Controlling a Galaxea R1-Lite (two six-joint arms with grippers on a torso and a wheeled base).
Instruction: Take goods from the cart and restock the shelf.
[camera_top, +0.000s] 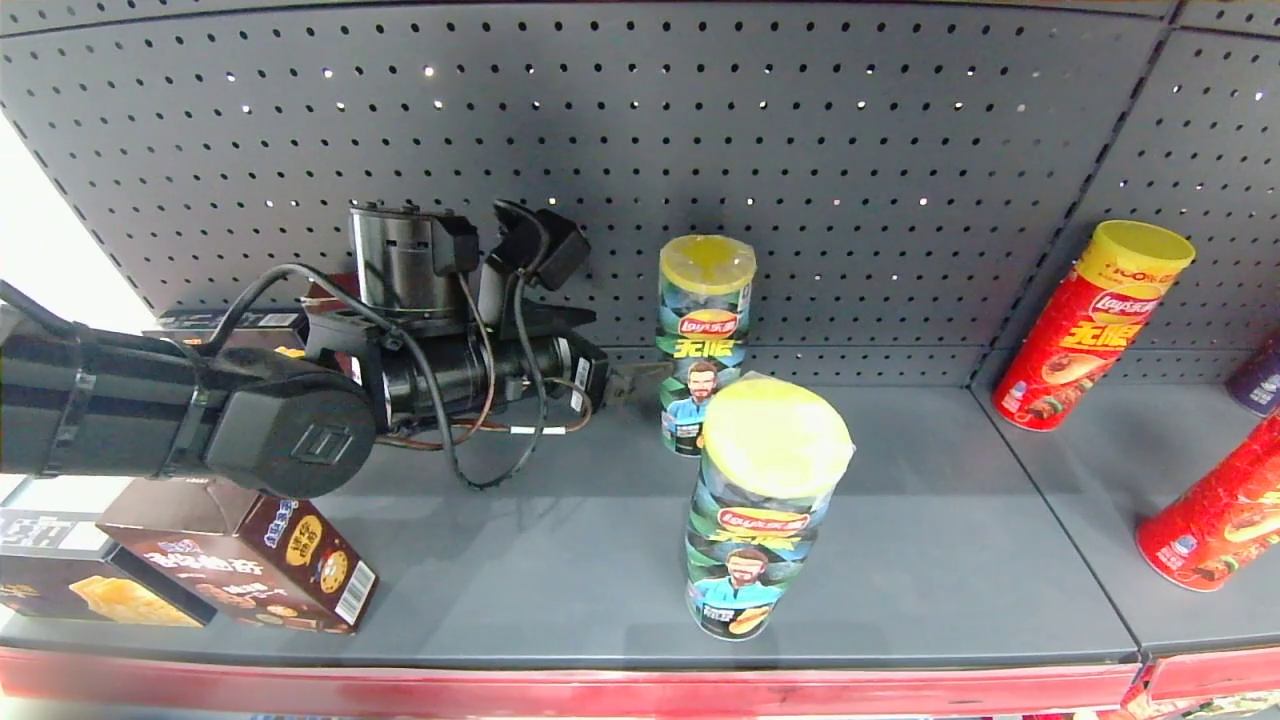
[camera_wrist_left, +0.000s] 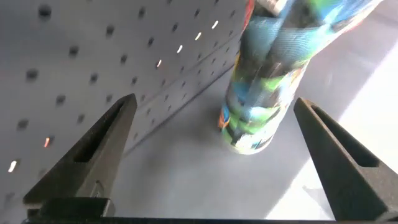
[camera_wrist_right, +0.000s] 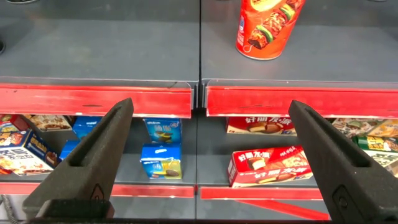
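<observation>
**A:** How did the left pincer (camera_top: 640, 383) stand?

**B:** Wide open and empty. Its arm lay above the dark brown cardboard boxes (camera_top: 240, 560) at the left end of the grey metal shelf (camera_top: 560, 560). The jaws were spread far apart with nothing between them.

**A:** And the goods?

**B:** A green cardboard tube with a yellow plastic lid (camera_top: 705, 340) stood upright just past the tips, near the grey perforated back panel (camera_top: 850, 150).

**A:** Which step was that, then?

**B:** I judged that tube as already set on the shelf and let go. The next move called for drawing the arm straight back out without brushing the tube, then going to the cart for more.

**A:** Anything in the way to the right?

**B:** A second green tube with a yellow lid (camera_top: 765, 510) stood nearer the shelf's front edge, just right of the first. A sideways sweep could have tipped either. Well apart, in the next bay, were red tubes with yellow lids (camera_top: 1095, 325).

**A:** The right pincer (camera_wrist_right: 211, 104)?

**B:** Also fully spread and holding nothing. It faced a red shelf rail (camera_wrist_right: 99, 99) and the lower shelves of small snack boxes (camera_wrist_right: 161, 162).

**A:** Any labels?

**B:** Both green tubes bore a red oval logo, bold yellow characters and a cartoon bearded man. The red tubes had a similar logo with pictures of food. One brown box showed a barcode. I left the print itself unread.
</observation>
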